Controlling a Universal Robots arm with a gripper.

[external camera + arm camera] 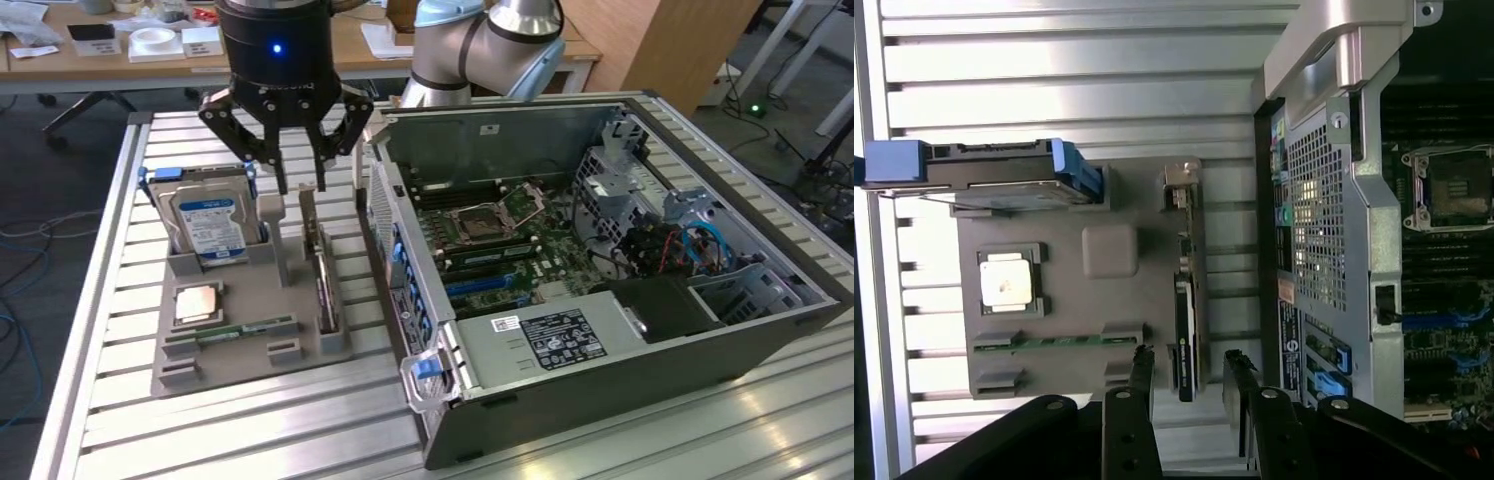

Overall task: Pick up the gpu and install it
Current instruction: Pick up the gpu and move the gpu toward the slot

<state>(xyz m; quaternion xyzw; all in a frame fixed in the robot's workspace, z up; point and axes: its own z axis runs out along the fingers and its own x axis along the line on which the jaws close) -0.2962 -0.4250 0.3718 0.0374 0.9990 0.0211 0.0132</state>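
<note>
The gpu [322,265] stands on its long edge in a slot of the grey holder [260,365], between the hard drive and the open computer case [747,330]. In the wrist view the gpu [1186,300] appears edge-on as a thin dark strip with a metal end. My gripper [304,182] hangs well above the card's middle, open, one finger on each side of its top edge and nothing held. From the wrist camera, the gripper [1189,362] straddles the card's line with a gap on both sides.
The holder [1069,310] also carries a silver hard drive [207,215] in a blue frame, a square processor [198,300] and a green memory stick [247,328]. The case lies on its side with the motherboard [501,240] exposed. Its perforated rear wall [1319,200] stands close beside the card.
</note>
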